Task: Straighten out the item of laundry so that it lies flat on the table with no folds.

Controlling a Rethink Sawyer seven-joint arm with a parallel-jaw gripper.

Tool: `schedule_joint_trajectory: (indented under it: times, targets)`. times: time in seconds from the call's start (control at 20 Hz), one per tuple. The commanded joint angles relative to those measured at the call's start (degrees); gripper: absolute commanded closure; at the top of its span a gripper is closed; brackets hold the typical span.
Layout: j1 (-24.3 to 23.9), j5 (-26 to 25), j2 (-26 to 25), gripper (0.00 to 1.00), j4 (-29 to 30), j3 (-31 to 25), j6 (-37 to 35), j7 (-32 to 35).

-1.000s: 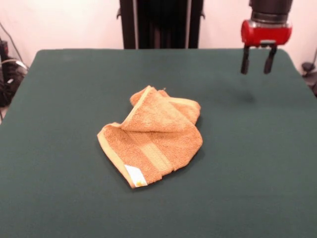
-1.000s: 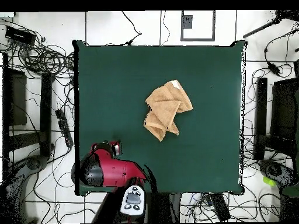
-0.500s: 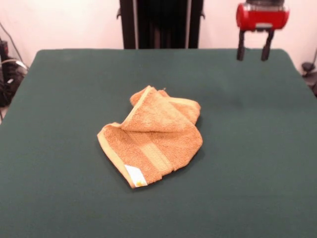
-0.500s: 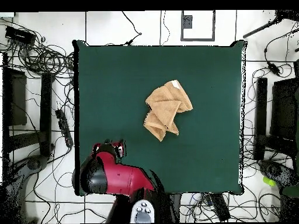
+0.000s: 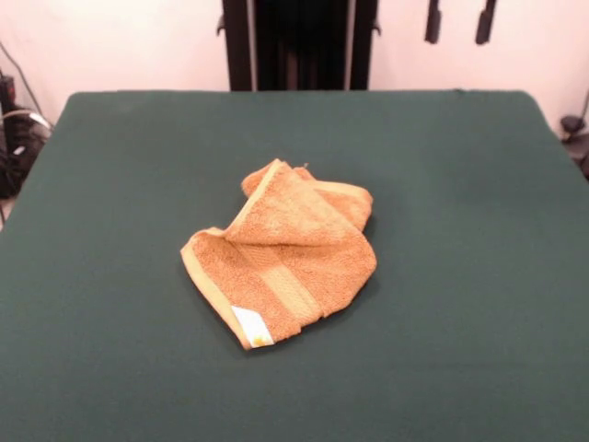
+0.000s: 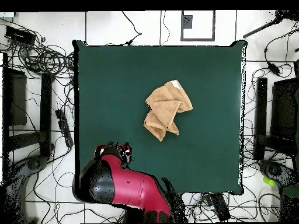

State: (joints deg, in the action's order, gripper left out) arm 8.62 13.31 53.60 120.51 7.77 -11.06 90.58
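The worktop [image 5: 479,276] is a large rectangle covered in plain dark green felt-like cloth, matte and free of other objects. The towel [image 5: 281,262] lies crumpled near the worktop centre: orange-tan terry, soft and looped, folded over itself in at least two layers, with a smoother woven band [image 5: 293,293] crossing the lower flap and a small white label [image 5: 249,326] at the near corner in the front view. The claw [image 5: 459,20] hangs high above the far edge, well apart from the towel, its two dark fingers spread apart and holding nothing. Probable faults: a pinch taken through stacked layers would lift the whole bundle instead of opening one fold; the felt surface is likely to grip terry, so a dragged corner may bunch rather than slide; a grasp on the thick upper ridge [image 5: 267,198] may slip off.
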Motion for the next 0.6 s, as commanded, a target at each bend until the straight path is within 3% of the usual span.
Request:
schedule_joint_trajectory:
  times: [0.05,0.6]
  targets:
    - [0.4,-0.6,-18.2,0.00,-8.5,-2.8,11.4,10.9]
    - [-6.4,-5.1,-37.2,0.00,-19.3,-4.6,28.2,8.3]
